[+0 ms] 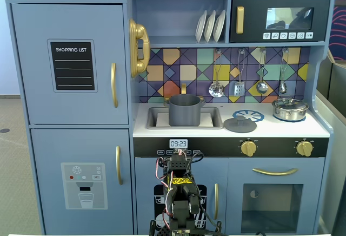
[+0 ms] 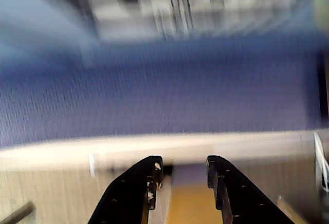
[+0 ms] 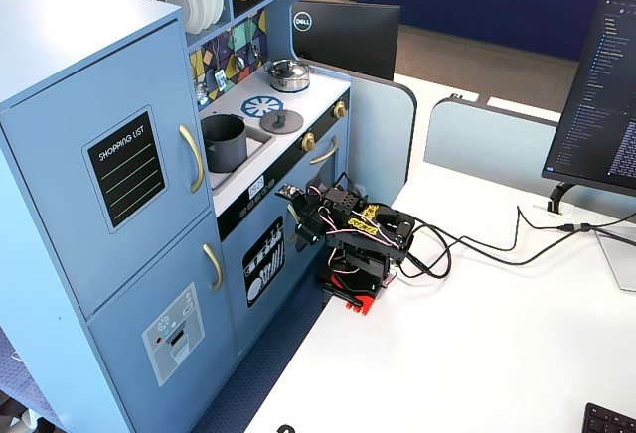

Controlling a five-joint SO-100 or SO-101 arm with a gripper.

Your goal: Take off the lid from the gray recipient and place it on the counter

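The gray recipient (image 1: 184, 110) stands uncovered in the sink cut-out; it also shows in a fixed view (image 3: 225, 142). The lid (image 1: 240, 124), a dark gray disc with a small knob, lies flat on the white counter (image 1: 265, 131) just in front of the blue burner print (image 1: 248, 115), and shows again in a fixed view (image 3: 283, 121). My arm is folded low on the desk in front of the toy kitchen. My gripper (image 2: 184, 166) is open and empty in the blurred wrist view, over the desk's edge and the blue carpet. In a fixed view my gripper (image 3: 301, 232) points down beside the cabinet front.
A shiny steel pot (image 1: 290, 109) with its own lid stands at the counter's right end. Utensils (image 1: 238, 82) hang above the counter. On the white desk (image 3: 477, 334) lie cables (image 3: 497, 244), with a monitor (image 3: 606, 115) at the right and a Dell monitor (image 3: 343, 36) behind.
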